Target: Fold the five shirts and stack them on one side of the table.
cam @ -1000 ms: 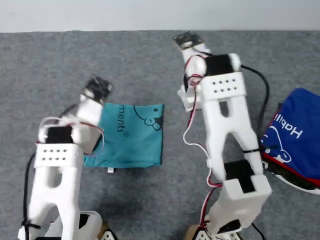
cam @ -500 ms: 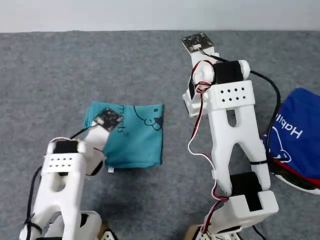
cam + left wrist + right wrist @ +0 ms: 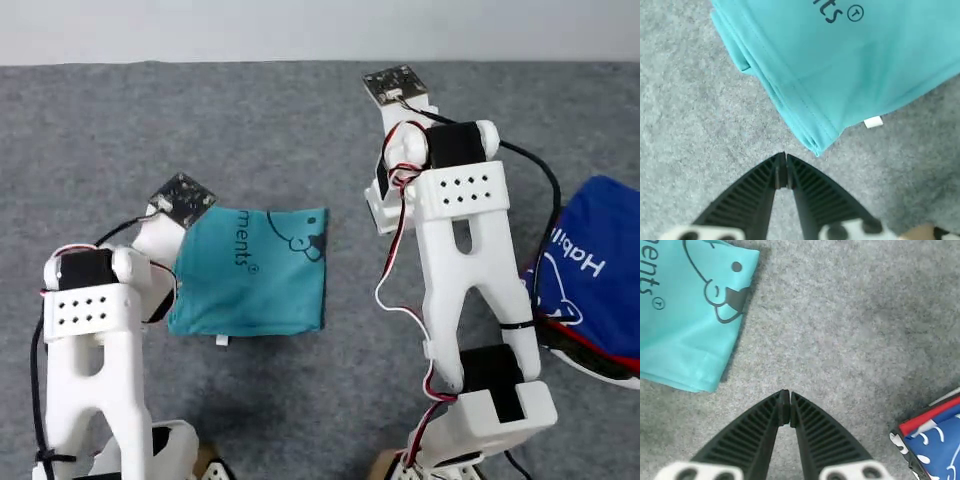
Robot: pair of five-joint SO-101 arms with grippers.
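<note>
Teal shirt (image 3: 255, 270): folded into a flat, nearly square packet on the left half of the table, just in front of the left arm.
Its lie: the slightly longer side runs across the table from left to right, and the edges sit square to the table's edge.
Print: dark lettering runs from the far edge toward the near one, so it is sideways to the arms. A line-drawn cartoon figure (image 3: 300, 235) sits at the far right corner.
Layers: several folded edges are stacked along the shirt's left side.
White tag (image 3: 221, 340): pokes out from the near edge, close to the left corner.
Stack (image 3: 585, 290): at the right edge of the table, beside the right arm. A blue shirt with white print is on top, with red, white and dark layers under it.
Left gripper (image 3: 782, 164): jaws pressed together with nothing between them, over bare cover just off the teal shirt's near left corner.
Right gripper (image 3: 786, 401): jaws likewise closed and empty, over bare cover between the teal shirt and the stack.
Grey carpet-like cover (image 3: 250, 130): spreads under everything.
</note>
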